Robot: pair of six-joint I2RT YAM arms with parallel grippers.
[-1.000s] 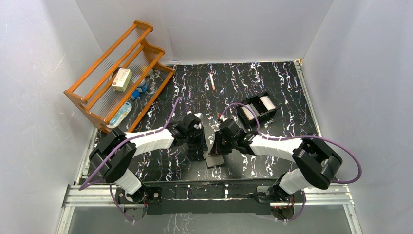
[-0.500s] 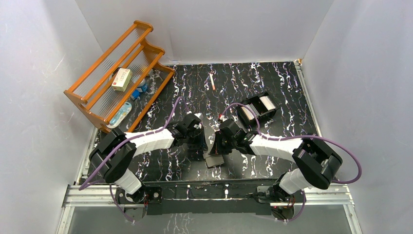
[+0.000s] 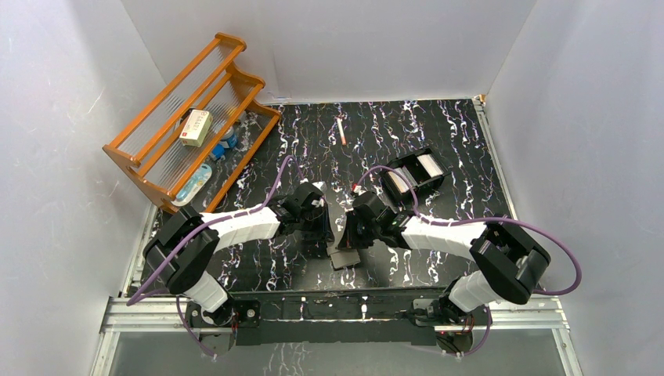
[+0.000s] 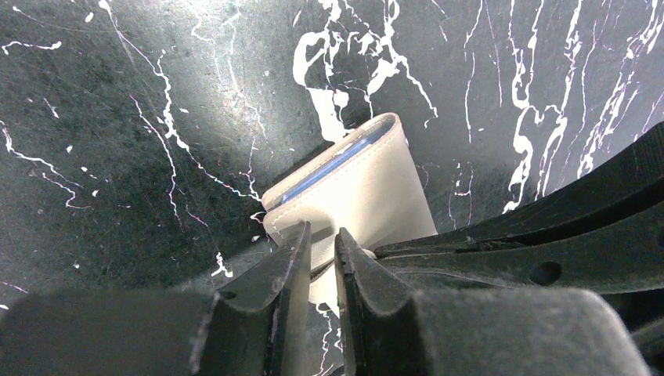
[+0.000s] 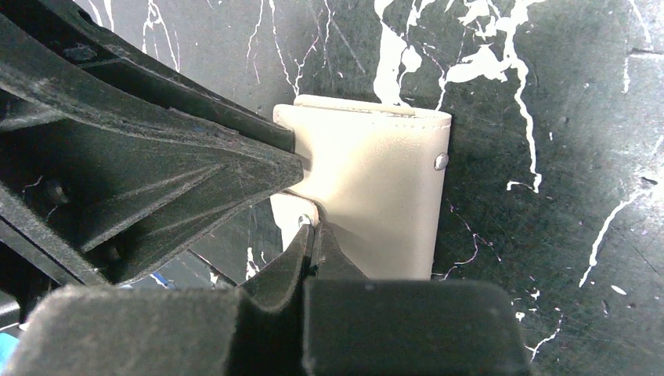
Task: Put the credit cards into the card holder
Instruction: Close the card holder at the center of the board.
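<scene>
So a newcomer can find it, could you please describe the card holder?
On the black marbled table, look near the front edge where the left hand and right hand meet. The card holder is a flat, pale folded wallet, unlike the black tray behind it.

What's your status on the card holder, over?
Left fingers pinching edge of card holder; right fingers shut at its snap tab, grip unclear. Holder folded shut. Credit cards sit in black tray behind; nothing blocking.
</scene>
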